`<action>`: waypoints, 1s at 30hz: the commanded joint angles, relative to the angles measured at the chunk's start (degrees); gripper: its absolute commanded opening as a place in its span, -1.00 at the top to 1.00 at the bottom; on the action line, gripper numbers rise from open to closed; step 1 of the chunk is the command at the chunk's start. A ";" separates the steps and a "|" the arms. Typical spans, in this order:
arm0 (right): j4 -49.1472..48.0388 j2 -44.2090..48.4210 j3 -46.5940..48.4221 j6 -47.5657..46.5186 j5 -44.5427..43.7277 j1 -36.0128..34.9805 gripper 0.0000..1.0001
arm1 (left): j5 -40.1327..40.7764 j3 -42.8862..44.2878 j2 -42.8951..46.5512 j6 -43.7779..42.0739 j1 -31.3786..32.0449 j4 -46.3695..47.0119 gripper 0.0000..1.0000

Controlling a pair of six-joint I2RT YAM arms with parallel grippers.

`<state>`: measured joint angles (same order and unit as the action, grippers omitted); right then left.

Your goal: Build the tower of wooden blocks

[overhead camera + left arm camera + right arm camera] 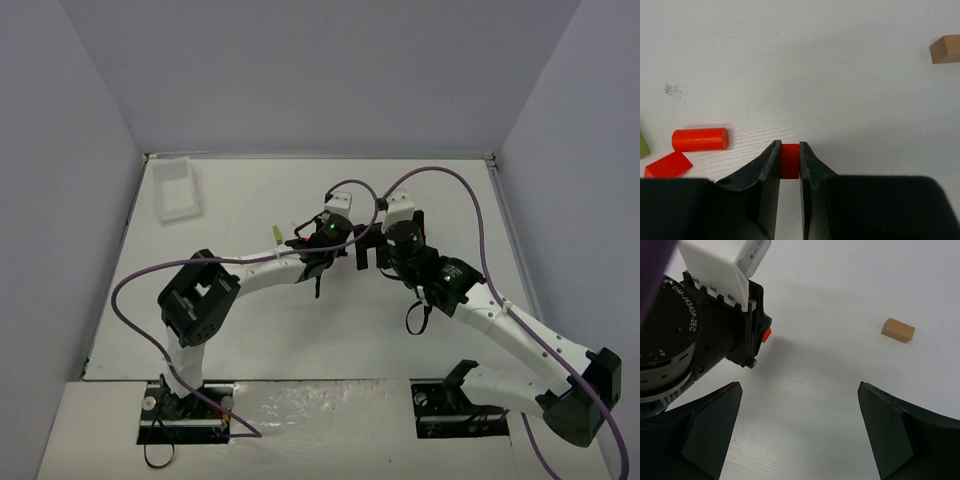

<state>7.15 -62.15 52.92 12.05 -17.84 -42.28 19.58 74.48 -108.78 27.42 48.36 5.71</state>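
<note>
left gripper [789,146]: jaws clenched on a small red-orange block [789,164] over the white counter [840,90]. Loose on the counter to its left: red cylinder [700,139] lying flat, red angled block [668,166], green piece [642,146] cut by the frame edge. tan block [898,330] lies well apart, alone. right gripper [799,390]: jaws released wide, holding nothing.

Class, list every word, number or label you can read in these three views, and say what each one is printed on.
"DM-J4340P-2EC": pale lettering on the round black motor housing of the left arm, seen in the right wrist view.
Grey sticker on the white mount above it: print too blurred to read.
Top and left wrist views: no readable text.
</note>
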 commanded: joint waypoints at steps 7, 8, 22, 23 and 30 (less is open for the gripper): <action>-0.31 4.88 -1.29 1.04 -4.48 0.65 -1.00 | 9.18 1.52 -3.88 2.28 0.42 10.23 0.91; -0.09 5.24 -1.44 1.04 -4.49 0.72 -1.00 | 8.93 1.44 -4.12 2.74 0.42 10.30 0.89; 1.06 7.51 -2.88 1.63 -4.63 0.97 -1.00 | 7.35 0.20 -7.39 5.89 0.92 10.26 0.51; 1.11 7.57 -3.00 1.74 -4.57 0.97 -1.00 | 7.24 0.14 -7.50 5.89 1.03 10.20 0.48; 1.12 7.39 -2.49 1.57 -4.48 0.97 -1.00 | 7.31 -0.98 -6.38 7.03 1.47 10.11 0.08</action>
<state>12.27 -56.66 48.90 12.43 -21.17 -41.32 25.96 74.20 -117.19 32.20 50.00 14.02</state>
